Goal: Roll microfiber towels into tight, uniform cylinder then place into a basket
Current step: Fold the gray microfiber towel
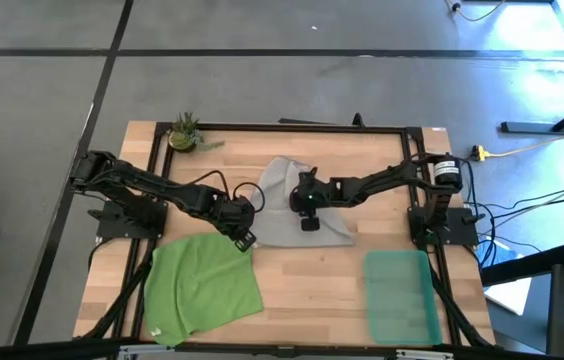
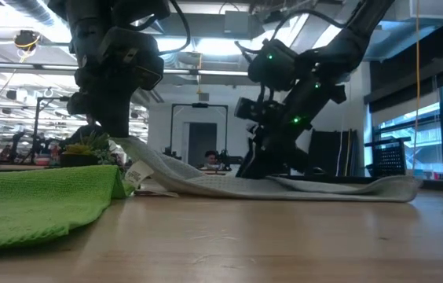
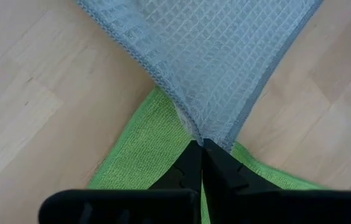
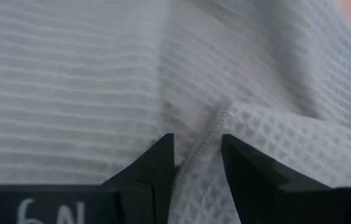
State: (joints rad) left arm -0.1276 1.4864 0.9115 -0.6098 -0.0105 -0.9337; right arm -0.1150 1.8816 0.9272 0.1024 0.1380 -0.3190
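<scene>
Step in hand: judged to be spreading the grey towel (image 1: 297, 205) flat before any rolling; no roll is formed yet.
Left gripper (image 3: 199, 144): jaws pressed together on one corner of the grey towel, which fans out ahead of the fingertips. In the low view that corner is lifted off the table (image 1: 322, 275) and the cloth slopes down from it.
Right gripper (image 4: 197, 155): jaws partly spread, with a hemmed edge or fold of the same towel between the pads, not yet gripped; the cloth bunches just ahead of them. The gripper sits low over the towel's middle, close to the wood.
Green towel (image 1: 202, 285): lies flat, directly under and behind the left jaws, not gripped. Its near corner is overlapped by the raised grey corner.
Basket (image 1: 400, 297): well apart from both jaws, on the right arm's side near the table's front edge; nothing seen inside it.
Condition of cloth: the grey towel is skewed and wrinkled, with one edge doubled over at the right jaws.
Recommendation: close the right jaws, then draw the two grips apart evenly, keeping the cloth low so it lays out without new creases; square the edges before starting the roll.
Risk: the lifted corner may drag across the green towel and shift it; a thin pinch at the hem may slip under tension.
Plant (image 1: 183, 133): at the far table edge, clear of the work.
</scene>
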